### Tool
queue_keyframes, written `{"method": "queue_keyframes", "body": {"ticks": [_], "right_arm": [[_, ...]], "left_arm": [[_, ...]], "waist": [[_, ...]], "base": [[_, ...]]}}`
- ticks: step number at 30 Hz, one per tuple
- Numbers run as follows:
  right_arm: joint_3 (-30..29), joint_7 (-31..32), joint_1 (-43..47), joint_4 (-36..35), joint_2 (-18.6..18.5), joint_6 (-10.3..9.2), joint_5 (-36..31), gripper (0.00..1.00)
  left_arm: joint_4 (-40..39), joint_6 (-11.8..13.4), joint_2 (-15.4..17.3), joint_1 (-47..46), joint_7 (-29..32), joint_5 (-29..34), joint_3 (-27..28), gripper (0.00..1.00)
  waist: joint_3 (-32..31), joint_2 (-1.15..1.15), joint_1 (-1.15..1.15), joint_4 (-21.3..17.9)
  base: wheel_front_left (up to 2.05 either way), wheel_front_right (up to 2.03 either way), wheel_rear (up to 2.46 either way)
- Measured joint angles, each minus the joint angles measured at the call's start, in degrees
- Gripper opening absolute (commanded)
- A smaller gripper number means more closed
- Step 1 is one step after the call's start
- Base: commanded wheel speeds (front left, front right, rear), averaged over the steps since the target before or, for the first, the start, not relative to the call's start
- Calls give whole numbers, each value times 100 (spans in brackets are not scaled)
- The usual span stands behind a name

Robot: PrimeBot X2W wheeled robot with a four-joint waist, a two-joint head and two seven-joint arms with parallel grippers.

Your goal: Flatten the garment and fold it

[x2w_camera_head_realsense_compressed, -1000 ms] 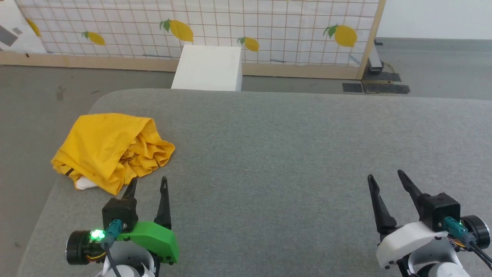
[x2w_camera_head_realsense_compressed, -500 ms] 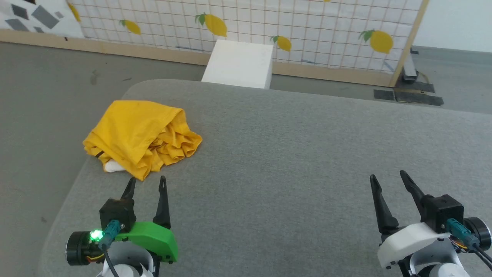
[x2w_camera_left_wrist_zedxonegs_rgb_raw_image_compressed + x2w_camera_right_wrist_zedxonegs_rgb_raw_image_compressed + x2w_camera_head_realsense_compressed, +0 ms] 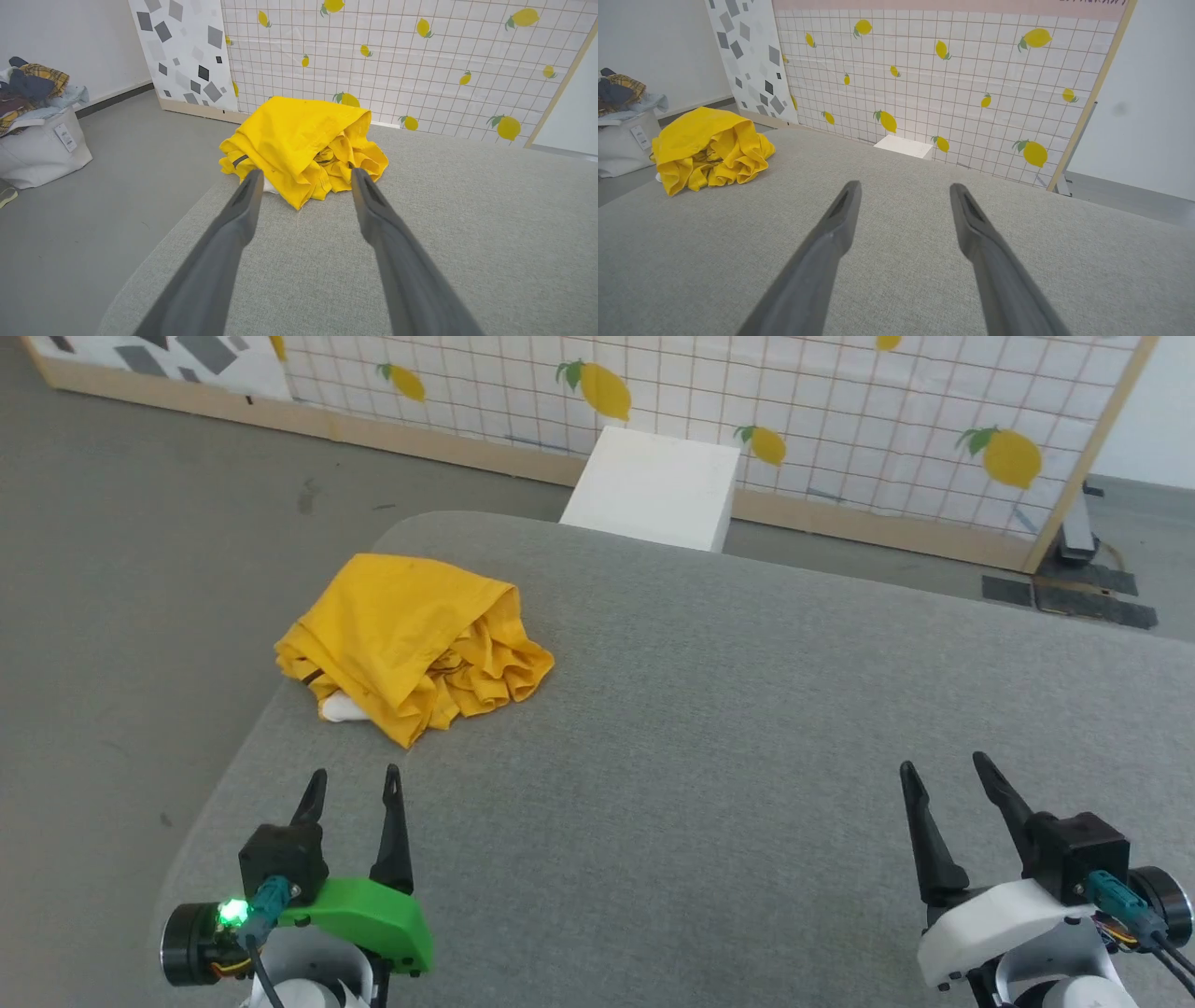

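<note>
Garment (image 3: 411,639) lay crumpled ahead of our left fingers (image 3: 394,831) after we turned; both pairs gaped empty, flattening unbegun.

Test lab w/ mock set: lemon-print backdrop (image 3: 840,392), laundry bin (image 3: 42,154).

One garment (image 3: 411,635) on one worktop (image 3: 747,756). Two grippers: left gripper (image 3: 356,773), right gripper (image 3: 941,763). One white box (image 3: 653,490) beyond the worktop; one laundry bag (image 3: 42,149) left of the worktop.
</note>
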Motion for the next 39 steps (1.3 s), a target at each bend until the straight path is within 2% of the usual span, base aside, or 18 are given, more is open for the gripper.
{"method": "queue_keyframes", "body": {"ticks": [39], "right_arm": [[-19, -226, -103, 164, 2, 0, 115, 100]], "left_arm": [[420, 368, 190, -180, -477, -621, -277, 100]], "waist": [[-25, 0, 0, 1195]], "base": [[0, 0, 0]]}}
